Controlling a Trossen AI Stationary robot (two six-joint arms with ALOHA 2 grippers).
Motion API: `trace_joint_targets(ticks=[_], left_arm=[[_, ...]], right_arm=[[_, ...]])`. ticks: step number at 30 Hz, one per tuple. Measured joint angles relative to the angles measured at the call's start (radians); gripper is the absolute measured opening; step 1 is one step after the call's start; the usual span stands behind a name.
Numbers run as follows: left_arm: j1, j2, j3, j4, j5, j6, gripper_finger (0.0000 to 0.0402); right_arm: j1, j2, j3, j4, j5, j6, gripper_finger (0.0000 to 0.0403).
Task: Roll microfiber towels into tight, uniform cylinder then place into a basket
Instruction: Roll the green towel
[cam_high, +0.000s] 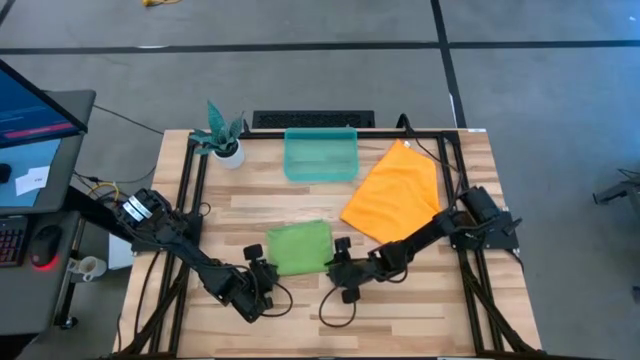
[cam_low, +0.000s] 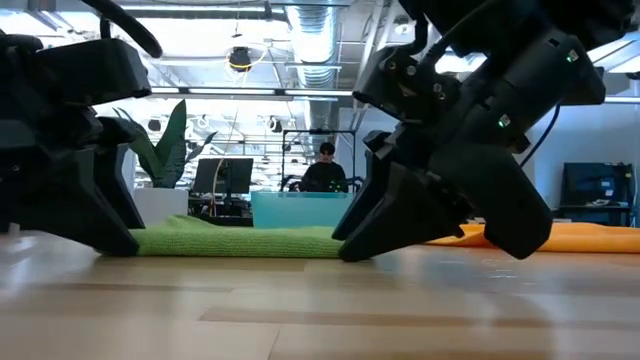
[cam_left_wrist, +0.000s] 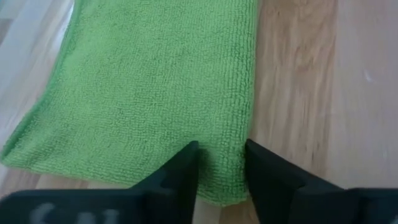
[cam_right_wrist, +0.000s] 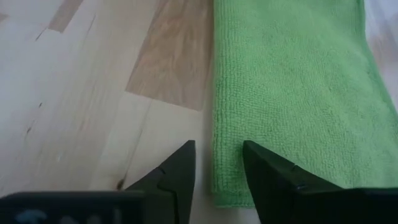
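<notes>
A lime green towel (cam_high: 298, 247), folded into a flat rectangle, lies on the wooden table in front of the teal basket (cam_high: 321, 153). My left gripper (cam_left_wrist: 221, 177) stands open at the towel's near left corner (cam_high: 270, 266), fingertips down on the table. My right gripper (cam_right_wrist: 217, 177) stands open at the near right corner (cam_high: 330, 262). In the low view both grippers (cam_low: 115, 235) (cam_low: 355, 245) flank the towel (cam_low: 235, 240). An orange towel (cam_high: 393, 195) lies spread flat at the right, touched by no gripper. My left gripper straddles the green towel's near left corner (cam_left_wrist: 222, 186), coming slanting down from the near left. One finger (cam_left_wrist: 183, 165) rests on the cloth, the other (cam_left_wrist: 264, 171) at its near edge. The cloth in the gap lies flat on the table. My right gripper straddles the towel's near edge (cam_right_wrist: 216, 168) close to the near right corner, slanting down from the right. One finger (cam_right_wrist: 180, 165) stands on bare wood, the other (cam_right_wrist: 267, 171) on the cloth. The towel lies flat on the table.
A white pot with a teal plant (cam_high: 222, 135) stands at the far left beside the basket. Black rails (cam_high: 190, 190) run along the table's left and right sides. Bare wood lies in front of the green towel. A person (cam_low: 325, 172) sits far behind the table.
</notes>
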Motion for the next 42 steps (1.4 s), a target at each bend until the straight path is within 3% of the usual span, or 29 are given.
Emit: trace_joint_targets(ticks=[7,13,19,24,29,35,38,42], left_arm=[[0.000,0.001,-0.002,0.000,0.015,0.000,0.0034],[0.001,0.001,-0.002,0.008,0.019,-0.030,0.0004],[0.003,0.000,0.021,0.009,0.062,-0.083,0.0011],[0.003,-0.001,0.063,0.028,0.176,-0.131,0.0010],[0.014,-0.012,0.112,0.027,0.283,-0.212,0.0007],[0.046,-0.016,0.170,0.023,0.425,-0.392,0.0008],[0.061,-0.016,0.179,0.025,0.486,-0.427,0.0008],[0.071,-0.016,0.179,0.022,0.492,-0.430,0.0008]], right_arm=[[-0.027,0.000,-0.001,-0.007,-0.074,0.011,0.0086],[-0.033,0.001,-0.001,-0.007,-0.104,0.026,0.0011],[-0.036,-0.022,-0.002,-0.039,-0.186,0.063,0.0020],[-0.040,-0.085,-0.006,-0.105,-0.313,0.091,0.0006],[-0.059,-0.141,-0.005,-0.142,-0.502,0.162,0.0013],[-0.138,-0.135,-0.005,-0.139,-0.813,0.323,0.0005],[-0.195,-0.124,-0.004,-0.159,-0.853,0.443,0.0007],[-0.273,-0.124,-0.003,-0.176,-0.895,0.542,0.0011]])
